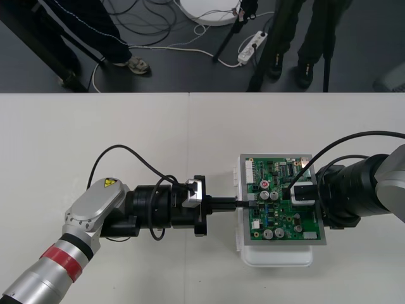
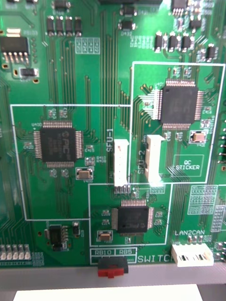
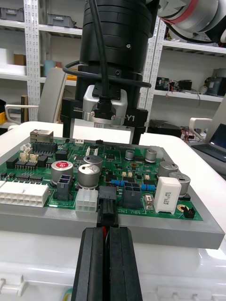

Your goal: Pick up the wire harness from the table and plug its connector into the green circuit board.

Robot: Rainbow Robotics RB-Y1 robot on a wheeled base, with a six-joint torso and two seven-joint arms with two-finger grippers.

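Table's (image 1: 95, 139) white base (image 1: 278, 256) holds green circuit board (image 1: 285, 206); left end effector (image 3: 107, 231) pinches plug (image 3: 107, 204).

Most of the harness (image 3: 107, 207) is hidden between the left pincer (image 3: 107, 230) fingers (image 3: 92, 263).

Bright even light, soft shadows on the table (image 1: 95, 126), small glint on the circuit board (image 1: 278, 218).

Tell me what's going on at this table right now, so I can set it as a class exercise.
The left gripper is shut on the harness's black plug, holding it at a socket on the edge of the green circuit board that faces the left arm. Whether the plug is fully seated is unclear. The right gripper sits over the board's opposite side. The board rests on its white base.
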